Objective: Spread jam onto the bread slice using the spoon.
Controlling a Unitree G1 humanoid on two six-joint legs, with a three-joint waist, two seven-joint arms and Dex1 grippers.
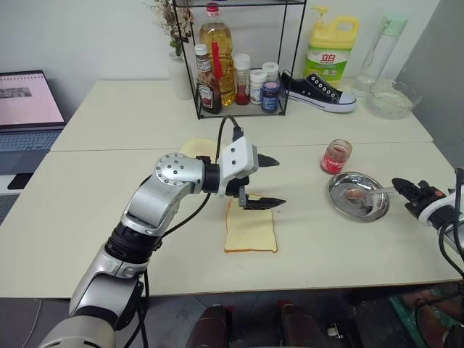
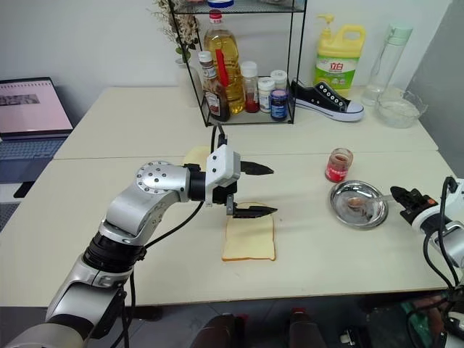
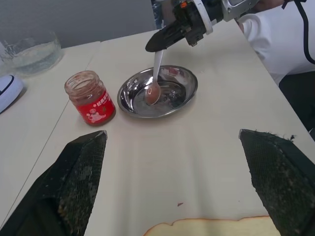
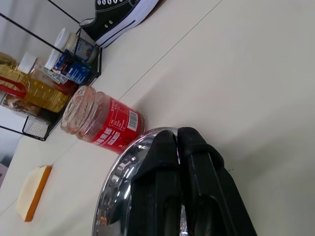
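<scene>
The bread slice (image 1: 251, 230) lies flat on the cream table in front of me. My left gripper (image 1: 272, 183) hovers just over its far edge, pointing right, open with nothing between its fingers. At the right, my right gripper (image 1: 406, 188) is shut on the handle of the spoon (image 3: 156, 73). The spoon's bowl rests inside a round steel dish (image 1: 341, 206) and carries a blob of red-pink jam (image 3: 153, 92). An open jam jar (image 1: 336, 156) with a red label stands just behind the dish.
A second pale slice (image 1: 197, 148) lies behind my left arm. At the back stand a wire rack (image 1: 239, 65) of bottles, a black shoe (image 1: 317, 92), a yellow detergent bottle (image 1: 331, 51) and a glass bowl (image 1: 392, 100). A laptop (image 1: 25, 109) sits far left.
</scene>
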